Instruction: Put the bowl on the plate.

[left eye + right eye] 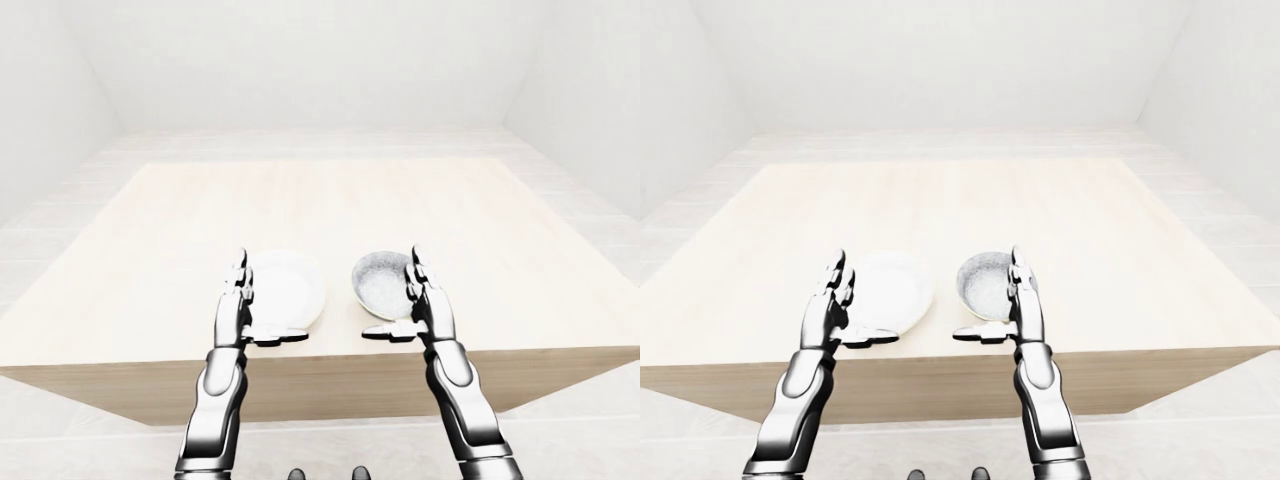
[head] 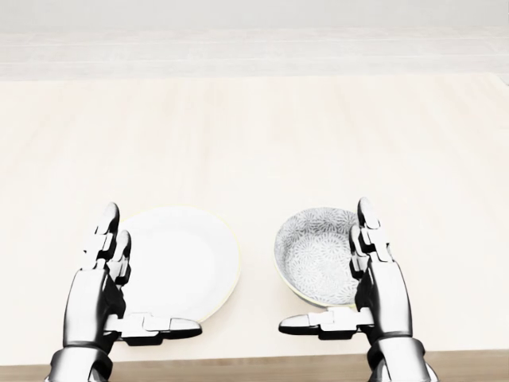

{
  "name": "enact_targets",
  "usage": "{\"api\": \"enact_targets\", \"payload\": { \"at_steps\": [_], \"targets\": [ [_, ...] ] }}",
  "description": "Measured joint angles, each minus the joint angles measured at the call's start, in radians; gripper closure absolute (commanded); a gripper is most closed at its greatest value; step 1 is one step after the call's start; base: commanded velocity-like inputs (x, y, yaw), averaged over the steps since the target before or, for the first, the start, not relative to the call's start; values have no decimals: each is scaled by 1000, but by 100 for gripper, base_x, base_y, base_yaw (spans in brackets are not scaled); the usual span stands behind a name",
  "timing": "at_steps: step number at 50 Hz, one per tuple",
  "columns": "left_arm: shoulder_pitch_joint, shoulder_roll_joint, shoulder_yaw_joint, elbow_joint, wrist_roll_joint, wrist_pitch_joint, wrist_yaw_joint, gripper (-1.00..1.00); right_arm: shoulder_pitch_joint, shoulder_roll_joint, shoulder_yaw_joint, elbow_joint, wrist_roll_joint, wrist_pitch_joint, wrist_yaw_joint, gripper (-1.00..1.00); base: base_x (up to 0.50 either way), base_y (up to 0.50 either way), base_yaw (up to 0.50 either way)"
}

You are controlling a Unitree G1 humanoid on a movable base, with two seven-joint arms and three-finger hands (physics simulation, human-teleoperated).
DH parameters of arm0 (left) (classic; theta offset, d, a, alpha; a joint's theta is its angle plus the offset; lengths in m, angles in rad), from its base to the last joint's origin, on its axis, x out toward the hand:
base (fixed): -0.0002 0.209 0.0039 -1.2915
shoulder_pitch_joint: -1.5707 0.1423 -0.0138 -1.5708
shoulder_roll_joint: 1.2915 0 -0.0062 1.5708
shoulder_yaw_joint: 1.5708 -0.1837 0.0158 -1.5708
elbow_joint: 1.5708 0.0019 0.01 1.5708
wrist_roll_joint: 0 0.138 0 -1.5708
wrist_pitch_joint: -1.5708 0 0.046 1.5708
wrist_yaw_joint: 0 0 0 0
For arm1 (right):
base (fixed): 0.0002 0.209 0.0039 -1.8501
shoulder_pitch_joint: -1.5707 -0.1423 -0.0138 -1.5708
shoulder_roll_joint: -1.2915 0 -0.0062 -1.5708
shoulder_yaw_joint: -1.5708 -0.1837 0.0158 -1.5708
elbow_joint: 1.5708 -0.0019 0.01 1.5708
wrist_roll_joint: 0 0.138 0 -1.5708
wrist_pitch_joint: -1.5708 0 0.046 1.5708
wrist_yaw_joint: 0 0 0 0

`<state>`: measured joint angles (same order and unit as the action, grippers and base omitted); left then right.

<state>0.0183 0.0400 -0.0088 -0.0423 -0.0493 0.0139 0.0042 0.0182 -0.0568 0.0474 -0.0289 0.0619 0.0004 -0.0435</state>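
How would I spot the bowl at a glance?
On the big pale wooden table, two round dishes sit near the bottom edge of the head view. The bowl is the right one, by the robot's right hand. Unlike the flat plain white plate, it is deep and grey-patterned inside.

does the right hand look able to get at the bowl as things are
Probably yes: the right hand stands open close beside the bowl, with nothing between them.
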Motion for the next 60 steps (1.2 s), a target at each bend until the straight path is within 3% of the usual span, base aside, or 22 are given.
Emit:
{"api": "enact_targets", "payload": {
  "at_steps": [7,17,28,40,60],
  "targets": [
    [-3,12,9,-22,-4,17,-3,-100,-22,-17,-26,5,14,17,14,-100,0,0,0],
    [-27,15,50,-89,3,73,-24,-100,-40,-9,-72,-61,-7,81,44,-100,0,0,0],
    [-63,30,113,-200,-15,73,-51,-100,-64,-2,-110,-147,-39,87,56,-100,0,0,0],
    [-104,43,161,-189,-27,73,-48,-100,-79,4,-124,-187,-68,87,55,-100,0,0,0],
    [-117,58,190,-183,-43,73,-42,-100,-67,3,-142,-251,-88,87,65,-100,0,49,0]
  ]
}}
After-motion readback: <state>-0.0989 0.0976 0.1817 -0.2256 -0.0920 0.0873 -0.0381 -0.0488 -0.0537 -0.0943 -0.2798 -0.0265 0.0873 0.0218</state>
